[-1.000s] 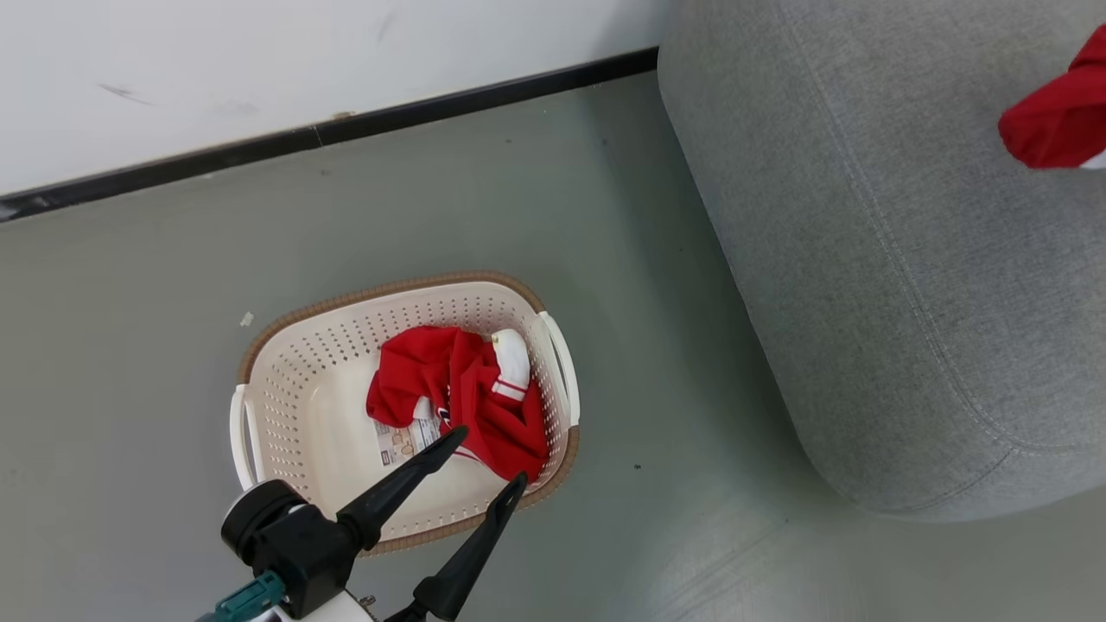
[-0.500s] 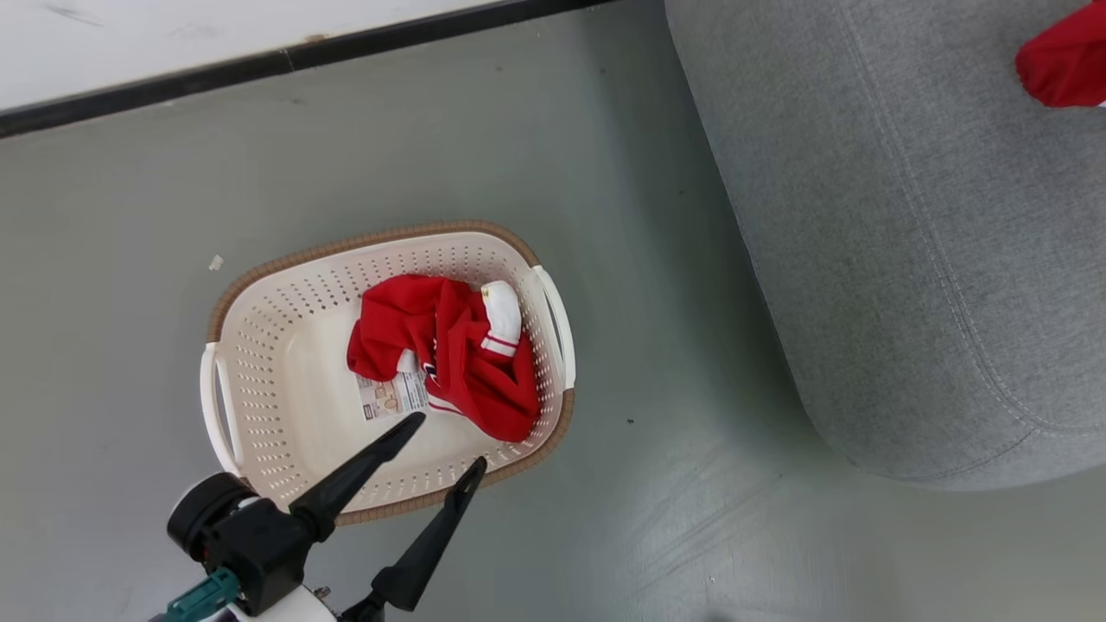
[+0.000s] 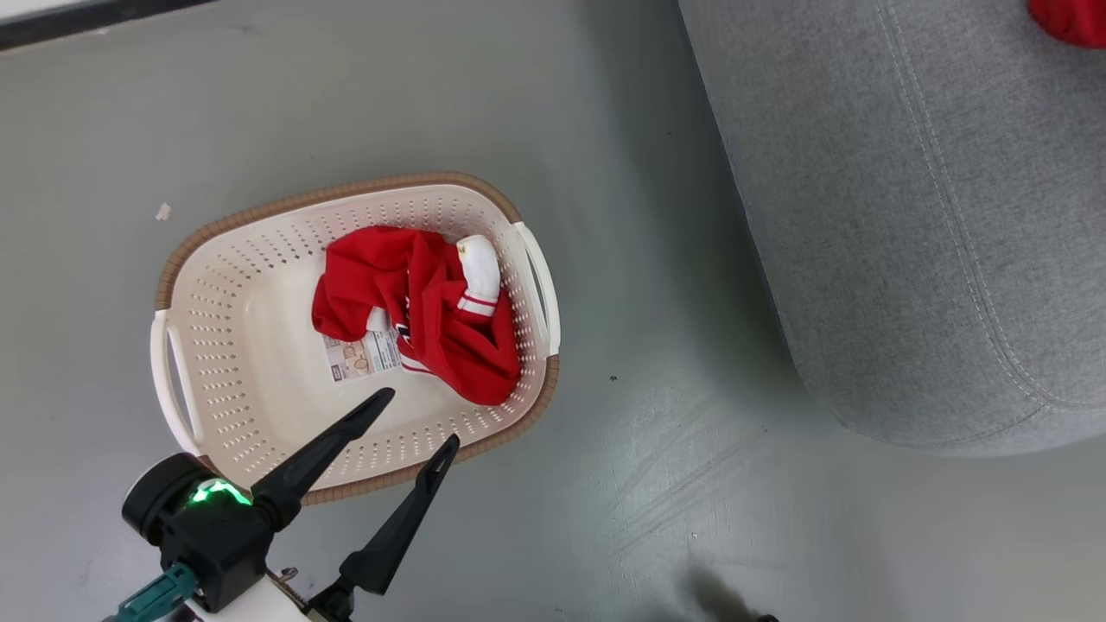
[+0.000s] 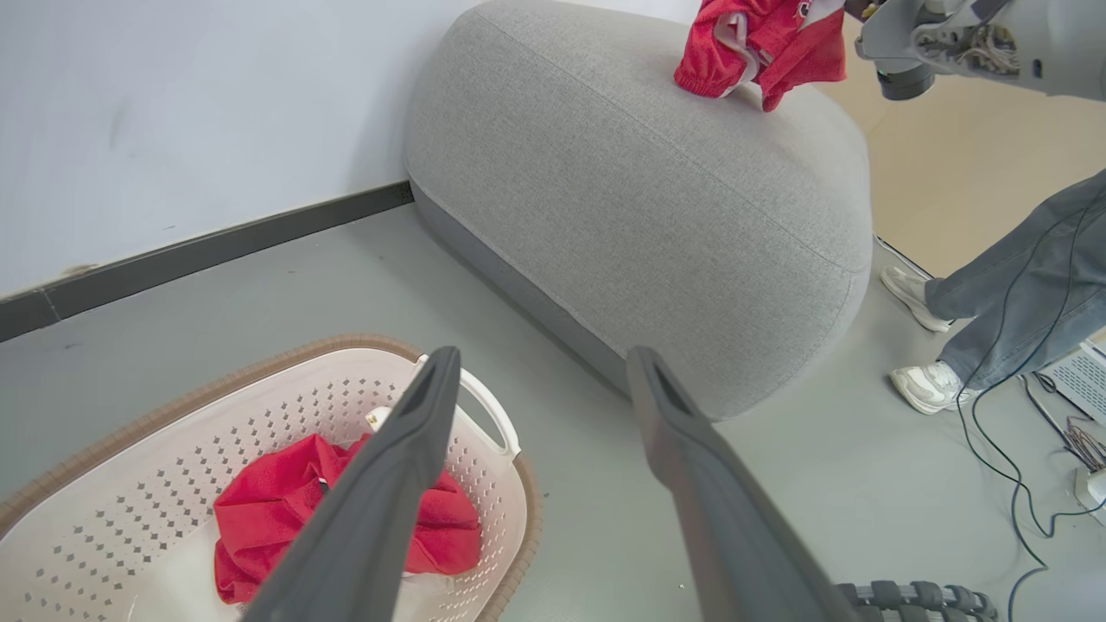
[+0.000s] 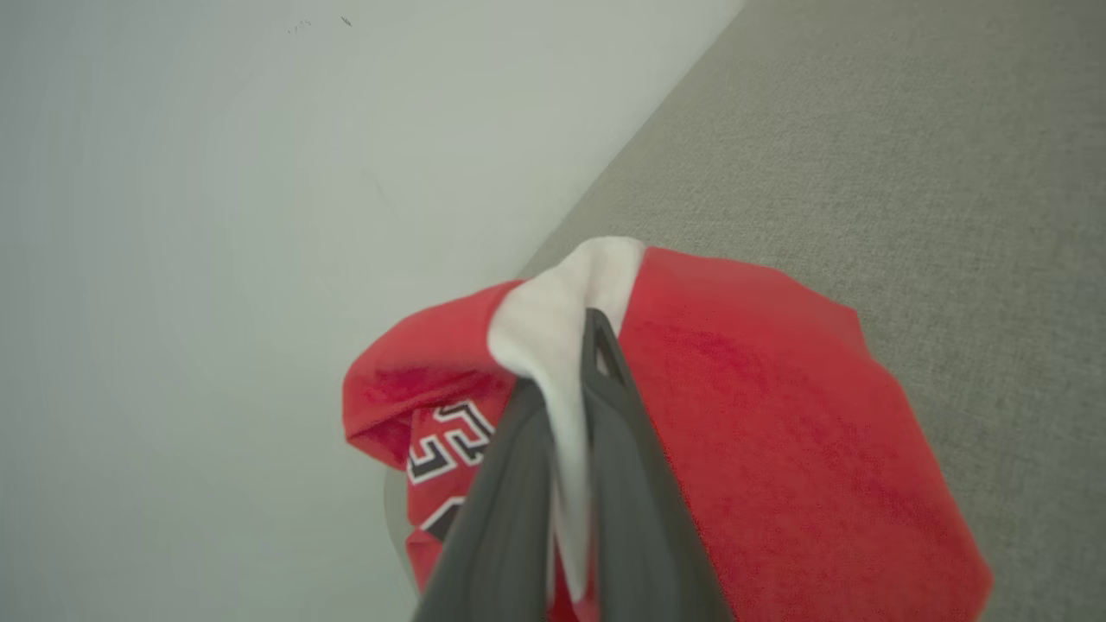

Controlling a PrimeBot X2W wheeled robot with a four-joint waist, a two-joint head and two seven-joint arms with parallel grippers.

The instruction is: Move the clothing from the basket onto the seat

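A red garment with white trim (image 3: 415, 311) lies crumpled in the right half of the cream basket (image 3: 216, 345) on the floor. My left gripper (image 3: 419, 419) hovers open over the basket's near rim, nothing between its fingers; in the left wrist view the left finger partly hides the red garment (image 4: 276, 510) and the basket (image 4: 112, 518). My right gripper (image 5: 581, 345) is shut on the white trim of a second red garment (image 5: 778, 441) with dark numbers, held above the grey seat (image 5: 907, 173). That second garment (image 4: 760, 43) hangs over the seat's (image 3: 907, 216) far end.
A person's legs and white shoes (image 4: 929, 384) stand on the floor beyond the seat, with cables (image 4: 1037, 484) trailing nearby. A white wall with a dark baseboard (image 4: 199, 250) runs behind the basket. Grey floor separates basket and seat.
The head camera has tilted down, so the whole scene slides up and left in view. The left gripper stays open over the basket's near rim; the garment in the basket has not moved.
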